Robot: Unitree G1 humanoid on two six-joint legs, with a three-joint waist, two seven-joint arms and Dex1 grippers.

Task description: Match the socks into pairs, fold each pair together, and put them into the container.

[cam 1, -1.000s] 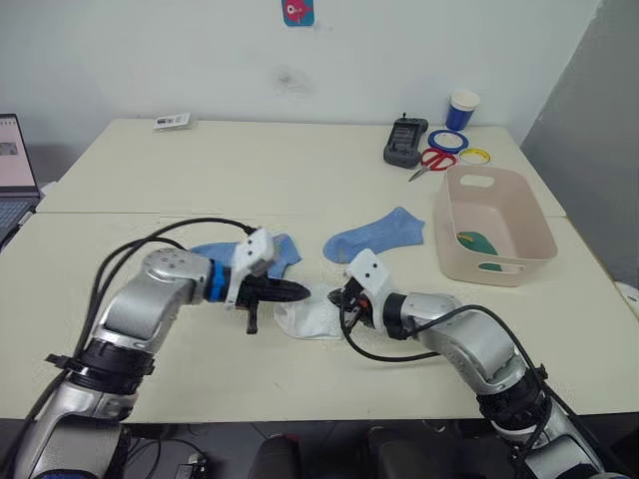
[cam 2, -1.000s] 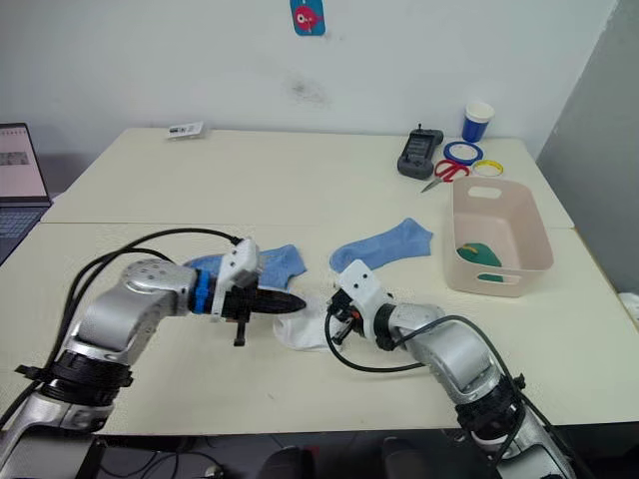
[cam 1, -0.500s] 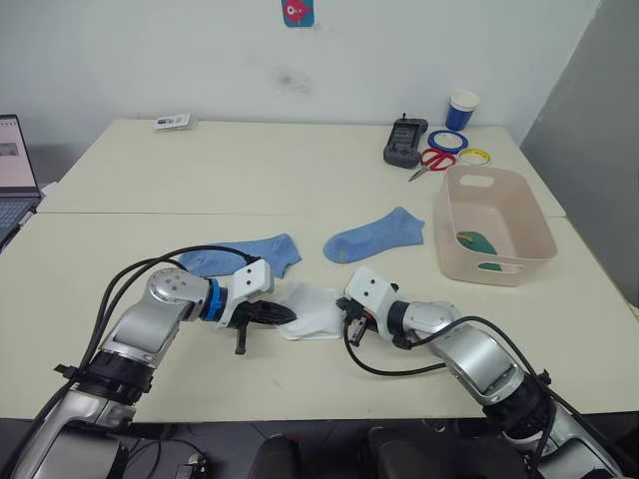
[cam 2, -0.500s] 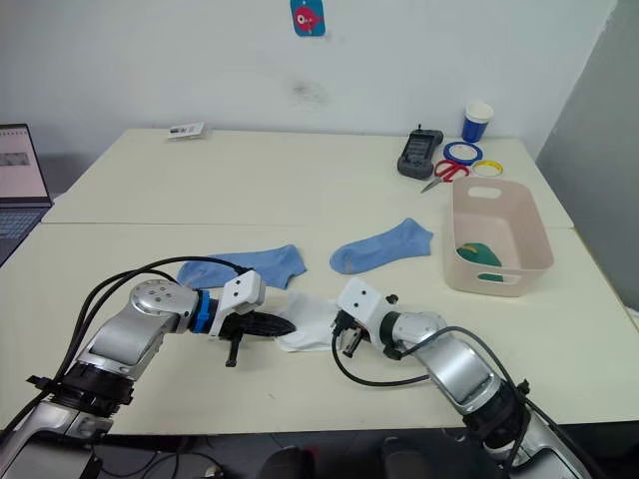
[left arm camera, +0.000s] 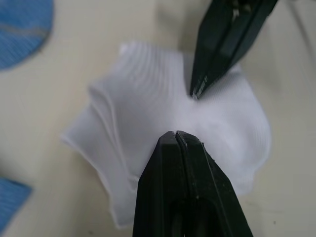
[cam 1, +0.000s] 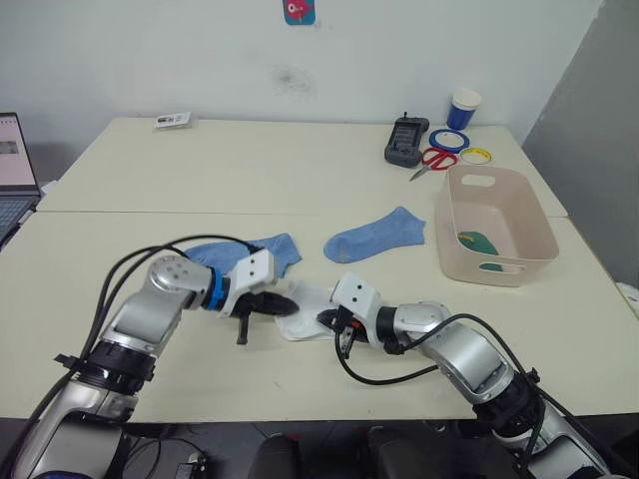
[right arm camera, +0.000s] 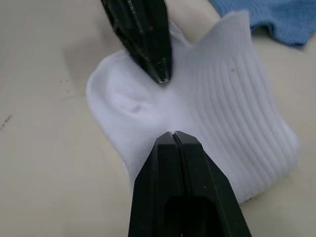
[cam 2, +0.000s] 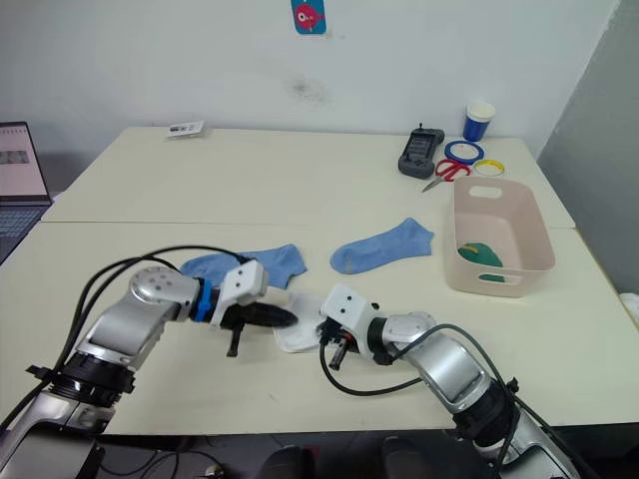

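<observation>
Two white socks point(cam 1: 308, 299) lie bunched together near the table's front middle. My left gripper point(cam 1: 283, 303) is shut, its tip just above the white cloth point(left arm camera: 148, 89). Facing it from the other side, my right gripper point(cam 1: 325, 319) is also shut, tip on the same white bundle point(right arm camera: 222, 113). The two tips are a short gap apart. One light blue sock point(cam 1: 240, 254) lies flat just behind my left gripper, another light blue sock point(cam 1: 377, 237) behind the right one. The pink-beige container point(cam 1: 469, 267) stands at the right with a dark green sock point(cam 1: 477, 240) inside.
At the back right are a black device point(cam 1: 404, 142), red-handled scissors point(cam 1: 432, 160), tape rolls point(cam 1: 449, 140) and a blue-and-white paper cup point(cam 1: 463, 108). A laptop point(cam 1: 15, 170) sits at the far left edge. A small card point(cam 1: 172, 121) lies at the back left.
My right gripper has slid left across the white socks toward the left gripper. The left arm has shifted slightly, and the white bundle now looks more bunched.
</observation>
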